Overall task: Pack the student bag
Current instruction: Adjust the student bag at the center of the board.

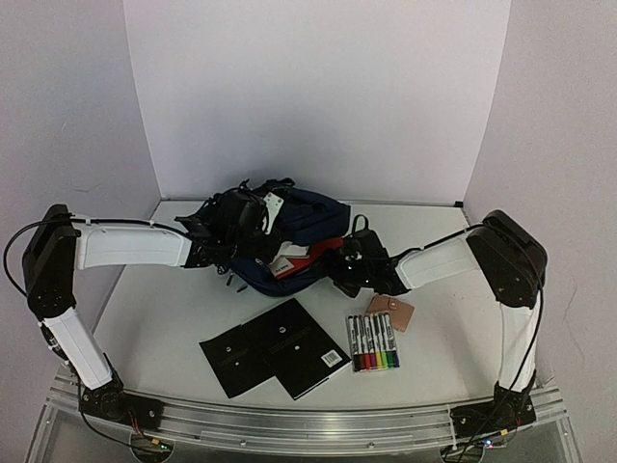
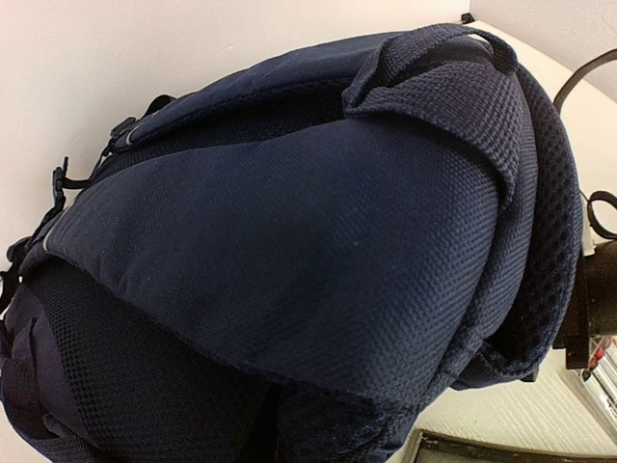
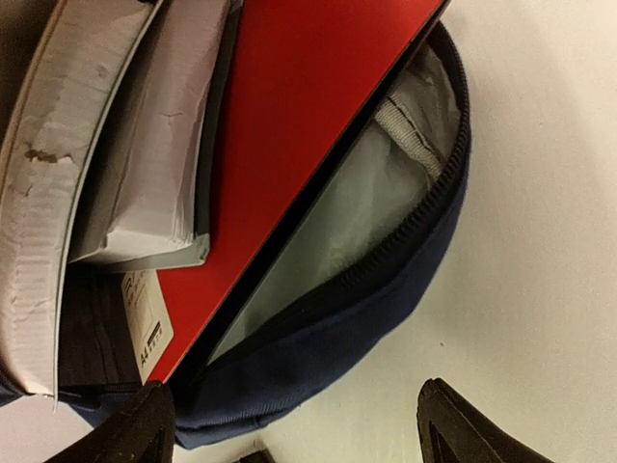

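- The bag [image 1: 304,217] lies on its side. The left gripper [image 1: 220,234] is clenched on its top fabric, and its wrist view is just navy mesh and strap up close.
- The right gripper [image 3: 299,429] sits just outside the bag's zip mouth, fingers spread wide with nothing in them.
- A red book [image 3: 318,116] and white books [image 3: 125,154] stick out of the mouth. Grey lining [image 3: 357,222] shows in a gap beside the red one.
- The wall [image 1: 318,96] is close behind the bag, with bare table [image 1: 164,299] to its left.
- In front of the bag are black notebooks [image 1: 275,349], markers [image 1: 373,343] and a tan wallet [image 1: 391,312].
- There's a barcode label [image 3: 145,333] on the red book, but the print is too small to read.
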Available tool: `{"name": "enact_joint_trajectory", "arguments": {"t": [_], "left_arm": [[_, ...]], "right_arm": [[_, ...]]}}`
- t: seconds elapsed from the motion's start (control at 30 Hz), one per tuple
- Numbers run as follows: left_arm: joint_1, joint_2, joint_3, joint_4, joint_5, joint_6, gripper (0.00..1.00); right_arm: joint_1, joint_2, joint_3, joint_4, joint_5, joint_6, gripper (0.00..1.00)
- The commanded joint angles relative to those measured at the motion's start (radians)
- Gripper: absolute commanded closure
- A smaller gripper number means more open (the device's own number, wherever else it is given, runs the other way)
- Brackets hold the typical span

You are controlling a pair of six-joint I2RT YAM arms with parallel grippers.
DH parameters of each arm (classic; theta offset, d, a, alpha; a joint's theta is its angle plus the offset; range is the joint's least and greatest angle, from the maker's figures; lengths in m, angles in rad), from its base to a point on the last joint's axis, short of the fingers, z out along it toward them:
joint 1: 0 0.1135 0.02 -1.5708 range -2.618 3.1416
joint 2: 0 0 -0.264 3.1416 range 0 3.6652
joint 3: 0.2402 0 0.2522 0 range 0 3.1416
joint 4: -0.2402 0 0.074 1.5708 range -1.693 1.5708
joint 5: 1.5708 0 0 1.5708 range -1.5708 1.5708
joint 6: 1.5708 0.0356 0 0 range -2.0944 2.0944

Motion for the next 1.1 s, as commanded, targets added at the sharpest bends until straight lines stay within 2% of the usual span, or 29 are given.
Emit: {"name": "enact_joint_trajectory", "arguments": {"t": [0.0,0.03,0.13,0.17,0.27,0.3,0.33,0.5,0.67,0.8,0.97,1.07], "left_arm": [[0.006,-0.076,0.041,0.035,0.01,-0.064,1.0],[0.006,-0.079,0.037,0.035,0.011,-0.066,1.0],[0.007,-0.087,0.034,0.035,0.013,-0.076,1.0],[0.008,-0.089,0.034,0.032,0.009,-0.081,1.0],[0.046,-0.099,0.033,-0.01,0.019,-0.134,1.0],[0.076,-0.105,0.029,-0.025,0.046,-0.171,1.0],[0.114,-0.117,0.016,-0.029,0.077,-0.196,1.0],[0.273,-0.188,-0.08,-0.001,0.161,-0.297,1.0],[0.392,-0.219,-0.106,-0.049,0.192,-0.358,1.0],[0.449,-0.238,-0.119,-0.066,0.201,-0.411,1.0],[0.468,-0.24,-0.111,-0.075,0.222,-0.453,1.0],[0.467,-0.235,-0.116,-0.045,0.295,-0.433,1.0]], "right_arm": [[-0.001,0.06,0.101,0.011,0.013,0.008,0.21],[-0.001,0.075,0.114,0.007,0.012,0.007,0.24],[-0.001,0.121,0.156,0.002,-0.006,0.008,0.41],[-0.001,0.133,0.168,0.002,-0.019,0.008,0.49],[-0.001,0.13,0.184,0.003,-0.059,-0.002,0.86],[-0.001,0.109,0.183,0.006,-0.068,-0.015,0.95],[-0.001,0.081,0.179,0.018,-0.079,-0.04,0.99],[-0.003,-0.138,0.028,0.255,-0.159,-0.157,1.0],[-0.004,-0.282,-0.145,0.556,-0.368,-0.253,1.0],[-0.005,-0.294,-0.234,0.644,-0.436,-0.263,1.0],[-0.008,-0.248,-0.349,0.905,-0.484,-0.142,1.0],[-0.009,-0.232,-0.363,0.93,-0.464,-0.116,0.99]]}}
